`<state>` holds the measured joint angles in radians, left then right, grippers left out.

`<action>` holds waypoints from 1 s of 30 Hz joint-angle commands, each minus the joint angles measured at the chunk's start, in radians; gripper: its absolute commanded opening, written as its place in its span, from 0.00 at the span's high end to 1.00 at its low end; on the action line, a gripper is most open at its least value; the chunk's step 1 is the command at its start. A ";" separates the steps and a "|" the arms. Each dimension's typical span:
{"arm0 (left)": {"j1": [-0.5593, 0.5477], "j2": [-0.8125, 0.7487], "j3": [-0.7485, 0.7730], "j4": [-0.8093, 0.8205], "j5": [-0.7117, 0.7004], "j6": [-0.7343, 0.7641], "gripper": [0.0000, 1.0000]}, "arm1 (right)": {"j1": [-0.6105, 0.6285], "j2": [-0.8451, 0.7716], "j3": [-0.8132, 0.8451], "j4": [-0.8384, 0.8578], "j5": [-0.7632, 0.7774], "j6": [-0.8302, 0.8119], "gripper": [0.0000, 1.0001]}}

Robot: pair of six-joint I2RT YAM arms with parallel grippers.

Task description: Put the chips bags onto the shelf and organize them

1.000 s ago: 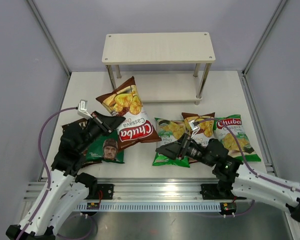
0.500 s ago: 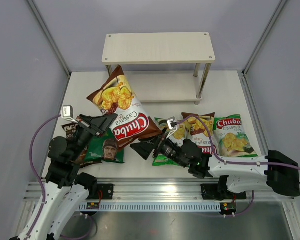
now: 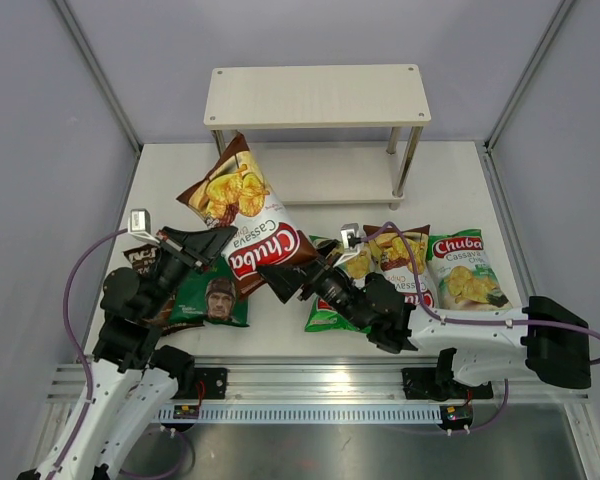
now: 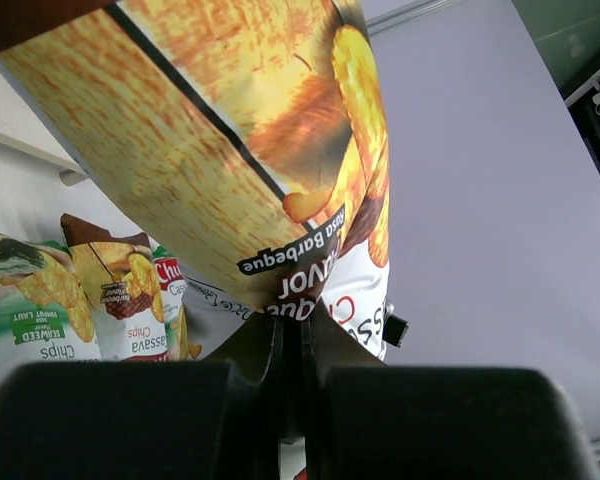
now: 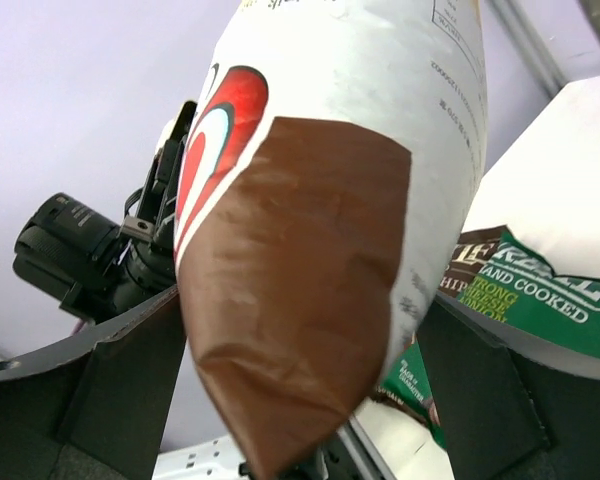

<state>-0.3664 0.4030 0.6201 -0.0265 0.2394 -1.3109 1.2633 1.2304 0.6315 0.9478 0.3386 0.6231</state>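
So, the left gripper (image 4: 292,335) has its jaws pressed together about midway along a side edge of one brown-red Chuba bag (image 3: 248,215). The bag rises out of them, lifted and tilted, with its top toward the shelf (image 3: 317,95). The right gripper (image 3: 286,283) has its jaws spread to either side of that bag's lower end. The right wrist view shows the end between them, not yet pinched.

Just beyond the right jaws lie a green Chuba bag (image 3: 330,255), then the second brown-red bag (image 3: 405,258), then the second green one (image 3: 467,270), all flat on the table (image 3: 180,170). Beneath the left jaws lies the dark green bag with a man's face (image 3: 215,297). Behind them, mostly hidden by the arm, is the dark brown bag (image 3: 140,258).

These bags look light and puffed with air. The glossy film is probably slippery, and the chips would crush under a squeeze. A flat crimped seam or a corner is the safer hold, not the belly.

The count is six bags: two brown-red, two green, one dark brown and one dark green. There is one shelf of two boards, with no bag on it.
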 commanded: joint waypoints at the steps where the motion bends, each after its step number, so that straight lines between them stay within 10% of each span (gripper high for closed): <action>1: -0.002 0.026 0.018 0.125 0.075 -0.008 1.00 | 0.007 0.012 0.077 0.054 0.123 -0.062 0.02; 6: -0.002 0.057 0.044 0.115 0.127 0.028 1.00 | -0.001 0.026 0.123 0.029 0.126 -0.091 0.05; 7: -0.002 0.066 0.050 0.111 0.133 0.038 0.99 | -0.005 0.029 0.126 0.029 0.096 -0.101 0.27; 11: -0.002 0.095 0.127 0.030 0.136 0.169 0.83 | -0.039 0.011 0.132 0.008 0.016 -0.115 0.61; 14: -0.002 0.096 0.179 -0.076 0.057 0.275 0.64 | -0.051 -0.014 0.129 -0.017 -0.001 -0.118 0.72; 15: -0.002 0.096 0.185 -0.116 0.034 0.297 0.43 | -0.059 -0.019 0.134 -0.027 -0.006 -0.117 0.74; 19: -0.002 0.099 0.248 -0.258 -0.113 0.412 0.20 | -0.103 -0.066 0.131 -0.084 -0.022 -0.085 0.80; 30: 0.000 0.103 0.322 -0.529 -0.321 0.719 0.01 | -0.387 -0.187 0.302 -0.400 -0.088 0.019 0.82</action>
<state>-0.3649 0.5037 0.9226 -0.4770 -0.0196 -0.7345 0.9539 1.0954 0.8040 0.6071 0.2775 0.5961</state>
